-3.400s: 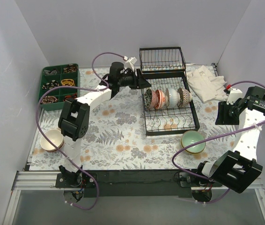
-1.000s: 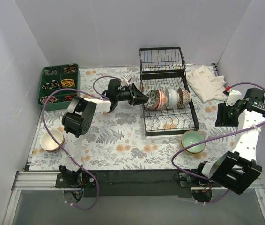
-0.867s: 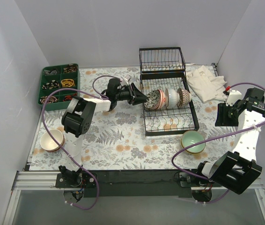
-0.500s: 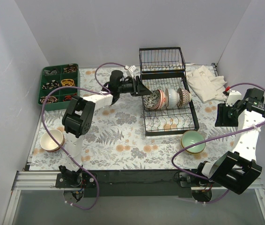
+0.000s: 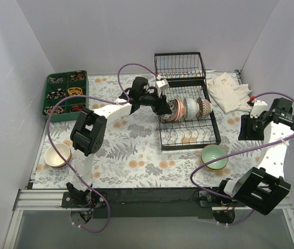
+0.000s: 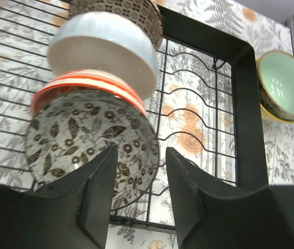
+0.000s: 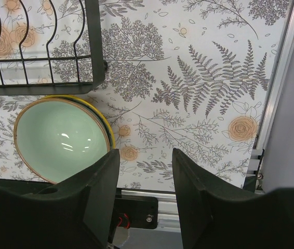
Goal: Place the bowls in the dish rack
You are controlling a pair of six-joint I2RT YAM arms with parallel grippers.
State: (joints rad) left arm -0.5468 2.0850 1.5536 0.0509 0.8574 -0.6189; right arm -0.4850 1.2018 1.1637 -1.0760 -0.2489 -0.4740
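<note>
Four, perhaps five overlapping bowls (image 5: 188, 107) stand on edge in the dish rack (image 5: 188, 147), the left end effector (image 6: 136, 153) spread and empty beside the leaf-patterned bowl (image 6: 84, 137) at the row's 9 o'clock end. Left on the counter (image 5: 136, 150): a pale green bowl (image 5: 214, 156) at the rack's 5 o'clock, near the open, empty right end effector (image 7: 144, 155), and a cream bowl (image 5: 57, 154) at 8 o'clock.

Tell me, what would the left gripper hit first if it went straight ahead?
Most likely the leaf-patterned bowl, nearest of the row in the dish rack, just beyond the left gripper; exact depth is unclear.
</note>
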